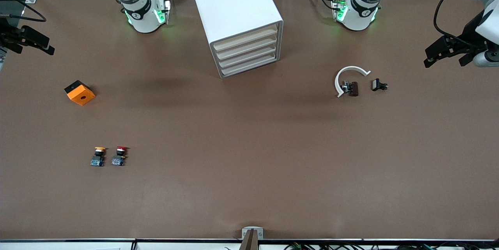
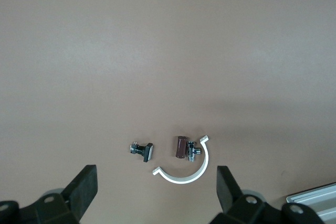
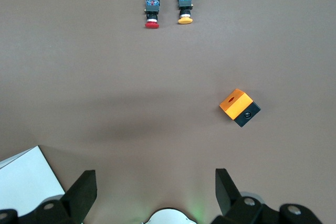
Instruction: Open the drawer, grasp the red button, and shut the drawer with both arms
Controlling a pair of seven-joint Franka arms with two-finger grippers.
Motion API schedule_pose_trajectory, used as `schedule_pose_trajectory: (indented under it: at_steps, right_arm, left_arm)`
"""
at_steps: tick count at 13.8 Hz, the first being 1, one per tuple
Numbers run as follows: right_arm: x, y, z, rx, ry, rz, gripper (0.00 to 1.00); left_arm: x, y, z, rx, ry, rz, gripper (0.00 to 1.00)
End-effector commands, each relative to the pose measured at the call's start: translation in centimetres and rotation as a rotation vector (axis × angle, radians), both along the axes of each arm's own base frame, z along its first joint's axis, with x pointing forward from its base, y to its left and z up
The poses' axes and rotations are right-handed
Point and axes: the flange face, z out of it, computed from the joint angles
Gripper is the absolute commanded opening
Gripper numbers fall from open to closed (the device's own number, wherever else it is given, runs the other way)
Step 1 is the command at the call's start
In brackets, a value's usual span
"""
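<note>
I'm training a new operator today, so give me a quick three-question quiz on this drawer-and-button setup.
1. True or false: all four drawers of the white cabinet are shut.
2. Which lies nearer the front camera?
A. the red-capped button
B. the orange cube
C. the white curved clip
3. Fill in: the yellow-capped button lies beside the red-capped button, toward the ____ arm's end of the table.

Key:
1. True; every cream front sits flush.
2. A.
3. Right.

Both tools wait open and empty, high over the table: the left tool over the clip, the right tool over bare table near the cube.
</note>
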Motion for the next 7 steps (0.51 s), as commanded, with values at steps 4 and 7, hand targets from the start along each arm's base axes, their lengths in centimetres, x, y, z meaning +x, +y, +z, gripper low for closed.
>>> schedule_pose_trajectory:
  at_steps: [4, 7]
  right_arm:
    - [-0.9, 0.8, 0.4, 0.006, -0.012, 0.030, 1.00]
    - [-0.9, 0.7, 0.5, 0.005, -0.012, 0.037, 1.00]
  left_arm:
    - [0.2, 0.3, 0.4, -0.001, 0.003, 0.003, 1.00]
    - [0.3, 0.5, 0.3, -0.001, 0.004, -0.002, 1.00]
